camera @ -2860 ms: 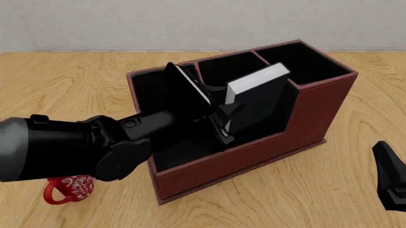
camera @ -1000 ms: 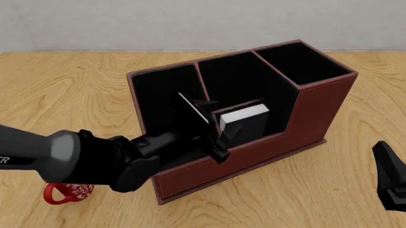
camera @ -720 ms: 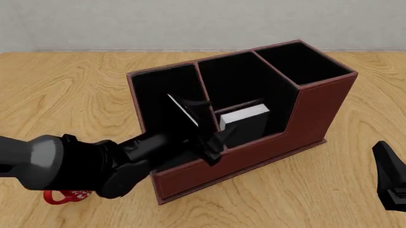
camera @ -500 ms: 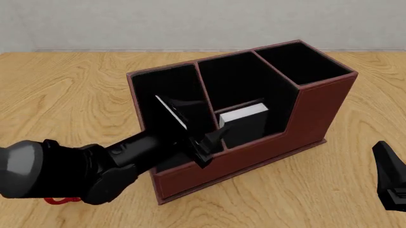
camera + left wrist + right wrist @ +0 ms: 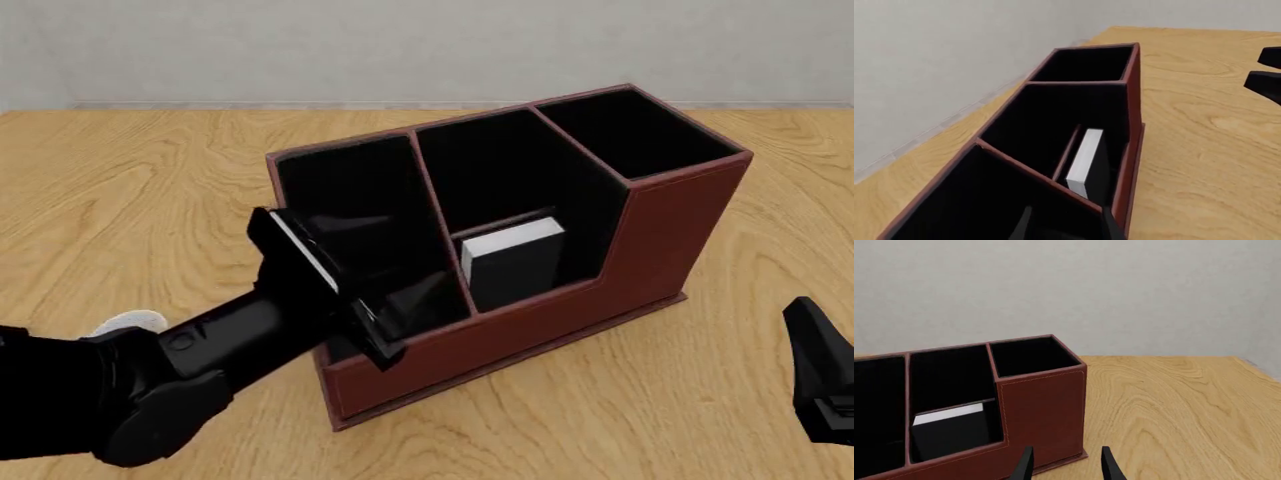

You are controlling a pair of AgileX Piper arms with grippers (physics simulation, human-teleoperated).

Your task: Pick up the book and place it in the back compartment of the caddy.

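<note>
Two grippers hold nothing: the left gripper [image 5: 340, 300], jaws spread wide, sits over the caddy's [image 5: 641, 235] near-left cell, while the right gripper [image 5: 1064, 465] waits open, well apart. Upright in the back compartment [image 5: 534, 285] stands the book [image 5: 514, 262].

Book [image 5: 947, 416] upright inside caddy [image 5: 1041, 410]; right fingers [image 5: 1026, 466] apart, empty.

I count one caddy [image 5: 667, 235] on one wooden table [image 5: 134, 190], divided into three tall cells plus one small back compartment [image 5: 527, 262]. One book [image 5: 513, 246] stands in that compartment. Two grippers show: my left gripper [image 5: 340, 290] and my right gripper [image 5: 821, 385].
</note>
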